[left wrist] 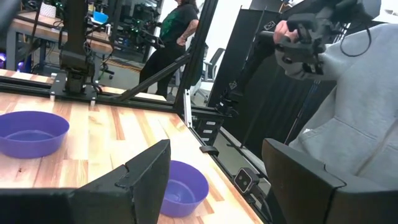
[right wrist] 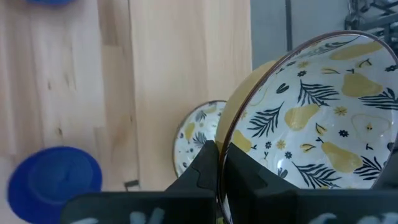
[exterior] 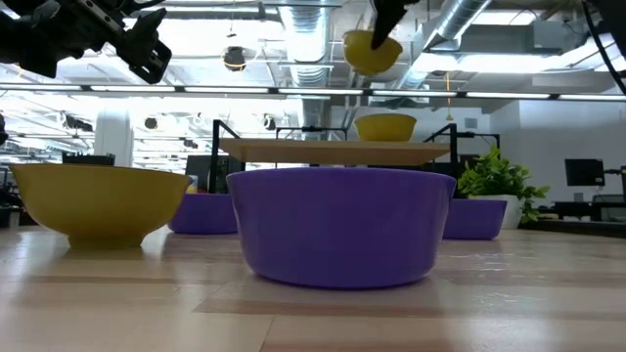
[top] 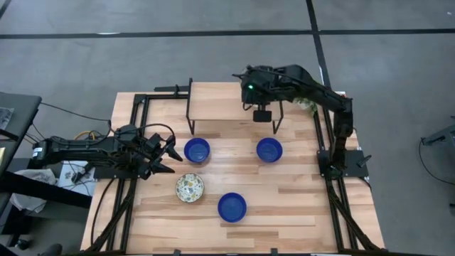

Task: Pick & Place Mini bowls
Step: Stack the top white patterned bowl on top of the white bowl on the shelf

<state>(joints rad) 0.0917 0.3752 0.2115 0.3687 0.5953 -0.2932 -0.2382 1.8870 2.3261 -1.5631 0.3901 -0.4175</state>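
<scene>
Bowls on table [top: 298, 206]: three blue, one [top: 232, 206] nearest the front edge with bare wood all round, one [top: 197, 150] just beside the left gripper [top: 169, 155], one [top: 269, 149] right of centre below the shelf [top: 220, 99]; one patterned bowl [top: 190, 188] sits between the front and left blue ones, apart from both. Left gripper hangs at the left edge, fingers parted, holding nothing. Right gripper [right wrist: 219, 180], over the far shelf, is clamped on the rim of a pear-print bowl [right wrist: 323, 124], with another patterned bowl [right wrist: 196, 140] below it.
</scene>
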